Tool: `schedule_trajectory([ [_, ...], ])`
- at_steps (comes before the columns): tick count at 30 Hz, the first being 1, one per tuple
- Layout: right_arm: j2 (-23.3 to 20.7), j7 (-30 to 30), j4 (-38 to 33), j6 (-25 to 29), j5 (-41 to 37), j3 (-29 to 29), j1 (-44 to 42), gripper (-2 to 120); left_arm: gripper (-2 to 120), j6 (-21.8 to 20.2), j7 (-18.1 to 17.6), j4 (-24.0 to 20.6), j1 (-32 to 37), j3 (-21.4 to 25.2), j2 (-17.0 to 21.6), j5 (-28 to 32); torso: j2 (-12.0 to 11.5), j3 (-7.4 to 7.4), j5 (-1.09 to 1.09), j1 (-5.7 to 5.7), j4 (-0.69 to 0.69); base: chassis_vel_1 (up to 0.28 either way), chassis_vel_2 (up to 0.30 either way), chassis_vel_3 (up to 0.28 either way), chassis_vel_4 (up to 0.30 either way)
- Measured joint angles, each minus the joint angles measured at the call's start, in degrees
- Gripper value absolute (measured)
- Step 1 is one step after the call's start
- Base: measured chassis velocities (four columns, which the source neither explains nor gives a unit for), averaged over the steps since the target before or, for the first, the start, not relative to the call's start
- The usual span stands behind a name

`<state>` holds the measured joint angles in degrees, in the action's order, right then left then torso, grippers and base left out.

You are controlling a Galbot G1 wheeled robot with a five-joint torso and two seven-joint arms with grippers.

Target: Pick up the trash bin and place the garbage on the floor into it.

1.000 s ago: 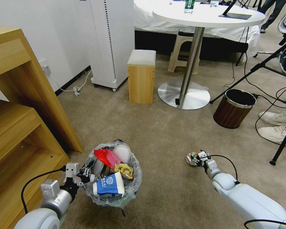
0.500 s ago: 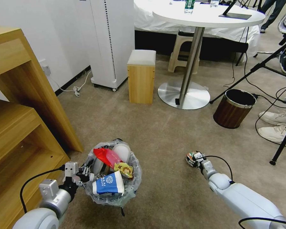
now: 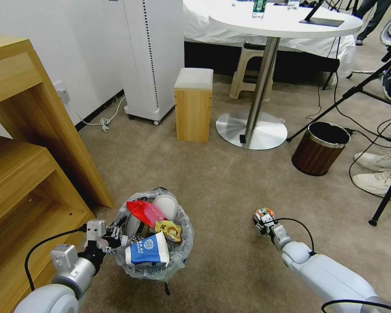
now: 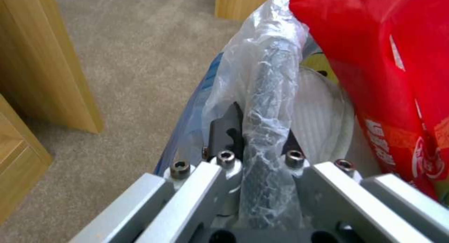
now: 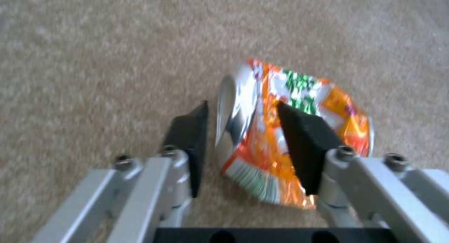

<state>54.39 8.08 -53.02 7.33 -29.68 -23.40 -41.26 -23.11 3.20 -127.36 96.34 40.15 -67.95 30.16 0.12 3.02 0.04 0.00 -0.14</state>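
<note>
1. Low at the robot's left, the left tool (image 3: 111,238) is clamped on the rim of the trash bin (image 3: 180,254); the left wrist view shows its dark fingers (image 4: 224,134) pressed on either side of the bag-wrapped black rim (image 4: 269,106).
2. Over that rim the clear plastic liner (image 4: 243,71) is crinkled, and just beside it stands a red wrapper (image 4: 388,78).
3. Inside the bin lies a heap of litter: the red wrapper (image 3: 145,211), a white slipper (image 3: 166,205), a yellow wrapper (image 3: 169,230) and a blue-and-white carton (image 3: 148,251) leaning against the near side.
4. Whether the bin rests on the carpet (image 3: 213,182) or hangs just above it cannot be told.
5. At the robot's right, the right arm reaches forward and down to the floor, well apart from the bin.
6. Its right tool (image 3: 261,218) is at the crushed can (image 3: 260,213), the only piece of garbage seen on the carpet.
7. From the right wrist view, the can (image 5: 299,130) is orange, green and silver, lying crumpled on the carpet with its silver end toward one finger.
8. One black fingertip (image 5: 301,144) lies against the can's printed side, while the other fingertip (image 5: 192,130) stands just beside the silver end with a thin gap, so the jaws are nearly shut around the can but not yet tight.
9. Farther off, a brown wood-look bin (image 3: 319,148) stands near the round worktop (image 3: 282,21).
10. A wooden stool (image 3: 193,104) sits to that worktop's left.
</note>
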Motion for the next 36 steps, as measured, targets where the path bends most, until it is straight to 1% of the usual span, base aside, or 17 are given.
schedule_trajectory([
  [1,0.00,0.00,0.00,0.00,0.00,0.00,0.00,38,3,0.00,0.00,0.00,0.00,0.00,0.00,0.00,0.00,0.00,0.00,0.00,0.00,0.000,0.000,0.000,0.000],
  [4,-0.05,0.00,0.11,0.13,0.23,0.43,-0.84,28,3,0.20,-0.04,0.01,0.01,-0.02,-0.02,0.00,0.00,0.00,0.00,0.00,0.00,0.000,0.000,0.000,0.000],
  [9,-0.23,-0.22,0.78,0.65,0.86,0.95,-1.86,22,3,0.25,-0.06,0.09,-0.12,-0.05,-0.02,0.10,0.00,0.00,0.00,0.00,0.00,0.000,0.000,0.000,0.000],
  [14,-0.14,-0.25,1.36,1.13,1.15,1.21,-2.26,21,3,0.39,-0.07,0.26,-0.05,-0.12,-0.12,0.10,0.00,0.00,0.00,0.00,0.00,0.000,0.000,0.000,0.000],
  [15,-0.11,-0.28,1.55,1.34,1.26,1.27,-2.26,16,3,0.47,-0.07,0.26,0.01,-0.12,-0.19,0.08,0.00,0.00,0.00,0.00,0.00,0.000,0.000,0.000,0.000],
  [16,-0.11,-0.28,1.55,1.34,1.26,1.27,-2.26,16,3,0.47,-0.07,0.26,0.01,-0.12,-0.19,0.08,0.00,0.00,0.00,0.00,0.00,0.000,0.000,0.000,0.000],
  [19,-0.24,-0.50,1.22,1.54,1.19,1.42,-2.62,9,3,0.56,-0.07,0.26,0.12,-0.01,-0.24,0.02,0.00,0.00,0.00,0.00,0.01,0.000,0.000,0.000,0.000],
  [25,-1.05,-1.32,-0.89,2.15,-0.39,2.15,-3.98,8,3,0.66,-0.07,0.84,0.03,0.12,-0.32,-0.10,0.00,0.00,0.02,0.00,0.01,0.000,0.000,0.000,0.000],
  [28,-2.46,-1.98,-4.39,2.39,-1.70,3.07,-5.32,8,3,0.76,-0.10,1.68,-0.24,0.03,-0.43,-0.33,0.00,0.00,0.02,0.00,0.00,0.000,0.000,0.000,0.000],
  [29,-2.46,-1.98,-4.39,2.39,-1.70,3.07,-5.32,8,3,0.76,-0.10,1.68,-0.24,0.03,-0.43,-0.33,0.00,0.00,0.02,0.00,0.00,0.000,0.000,0.000,0.000],
  [32,-4.92,-2.61,-11.36,3.08,-3.18,4.59,-7.04,8,3,0.76,-0.19,2.49,-0.69,-0.04,-0.39,-0.34,0.00,0.00,0.01,0.00,-0.01,0.000,0.000,0.000,0.000],
  [33,-5.47,-2.87,-12.95,3.64,-3.32,4.97,-7.28,8,3,0.74,-0.24,2.67,-0.77,-0.04,-0.34,-0.33,0.00,0.00,0.01,0.00,0.00,0.000,0.000,0.000,0.000],
  [34,-5.47,-2.87,-12.95,3.64,-3.32,4.97,-7.28,8,3,0.74,-0.24,2.67,-0.77,-0.04,-0.34,-0.33,0.00,0.00,0.01,0.00,0.00,0.000,0.000,0.000,0.000],
  [35,-6.71,-3.98,-16.35,5.56,-3.66,5.85,-7.66,8,3,0.72,-0.29,3.05,-0.84,-0.04,-0.17,-0.33,0.00,0.00,0.00,0.00,0.00,0.000,0.000,0.000,0.000],
  [36,-8.16,-4.78,-20.24,6.39,-4.04,6.68,-7.94,8,3,0.67,-0.30,3.32,-0.84,-0.05,-0.01,-0.33,0.00,0.00,0.02,0.00,0.00,0.000,0.000,0.000,0.000],
])
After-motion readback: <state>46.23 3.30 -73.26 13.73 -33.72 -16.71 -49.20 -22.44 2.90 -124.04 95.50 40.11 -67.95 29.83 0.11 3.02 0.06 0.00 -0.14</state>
